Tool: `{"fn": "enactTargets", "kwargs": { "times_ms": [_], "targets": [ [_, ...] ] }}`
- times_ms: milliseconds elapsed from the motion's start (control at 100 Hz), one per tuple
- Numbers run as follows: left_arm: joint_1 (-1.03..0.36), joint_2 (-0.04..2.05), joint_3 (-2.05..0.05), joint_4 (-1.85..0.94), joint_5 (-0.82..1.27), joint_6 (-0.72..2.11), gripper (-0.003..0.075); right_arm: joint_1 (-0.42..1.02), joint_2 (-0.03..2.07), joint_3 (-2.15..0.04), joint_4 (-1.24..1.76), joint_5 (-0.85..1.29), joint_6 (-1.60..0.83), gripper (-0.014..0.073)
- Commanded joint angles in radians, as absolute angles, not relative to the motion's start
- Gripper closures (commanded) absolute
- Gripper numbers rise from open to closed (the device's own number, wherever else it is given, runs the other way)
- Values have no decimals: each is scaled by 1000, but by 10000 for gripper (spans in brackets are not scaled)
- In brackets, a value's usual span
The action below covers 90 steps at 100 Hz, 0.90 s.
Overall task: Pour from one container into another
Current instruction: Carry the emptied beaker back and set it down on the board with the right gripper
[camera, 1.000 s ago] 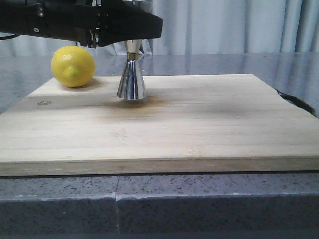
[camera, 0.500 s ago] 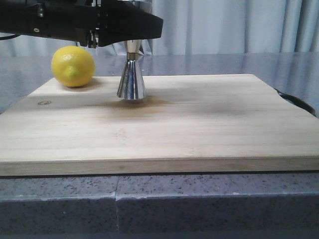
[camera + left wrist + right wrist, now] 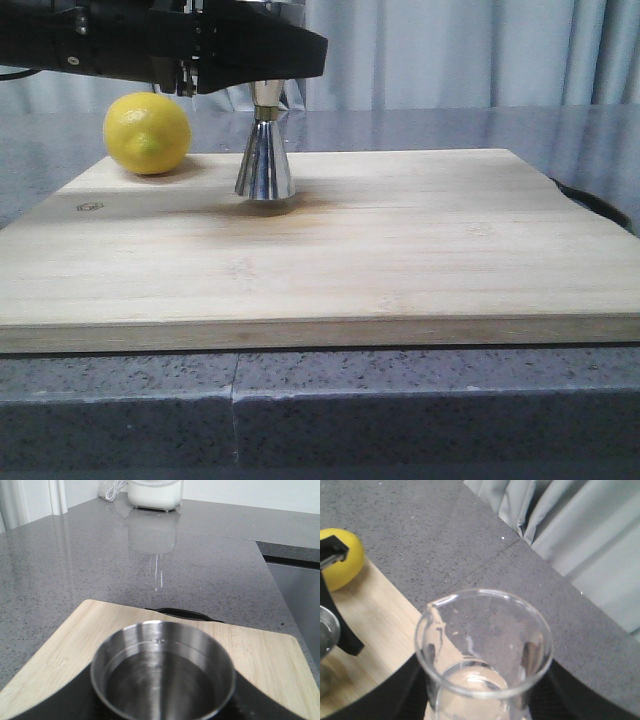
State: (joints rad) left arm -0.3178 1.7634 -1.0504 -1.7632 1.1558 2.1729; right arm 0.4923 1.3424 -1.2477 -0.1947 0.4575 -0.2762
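Left gripper (image 3: pixel 262 62) clasps the jigger (image 3: pixel 264 160) on the board (image 3: pixel 400 250); right gripper (image 3: pixel 480 700) grips the beaker (image 3: pixel 482 650), near-empty: pouring seems finished, set down next.

Jigger (image 3: pixel 264 160): mirror-bright steel, thin gold band at the waist.
Beaker (image 3: pixel 482 650): colourless clear glass.
Lemon (image 3: pixel 147 133): yellow, left of the jigger.
Cutting board (image 3: pixel 400 250): pale blond wood with fine straight grain and a brownish smudge beside the jigger.
Counter (image 3: pixel 400 410): grey speckled stone.
Curtain (image 3: pixel 450 55): pale grey-blue.
Arm (image 3: pixel 160 45): black.
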Motion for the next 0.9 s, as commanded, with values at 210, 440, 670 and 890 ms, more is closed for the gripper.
{"fn": "enactTargets", "kwargs": {
  "times_ms": [210, 440, 670, 890],
  "targets": [
    [-314, 1712, -1072, -1848, 1251, 2167, 500, 332, 1216, -896, 40, -67, -270, 354],
    [-314, 1712, -1072, -1848, 1251, 2167, 500, 333, 1220, -676, 133, -366, -243, 354],
    [-314, 1712, -1072, -1848, 1251, 2167, 500, 333, 1297, -568, 131, -588, -138, 354],
    [-314, 1712, -1072, -1848, 1251, 2167, 500, 333, 1400, -559, 95, -730, -138, 354]
  ]
}}
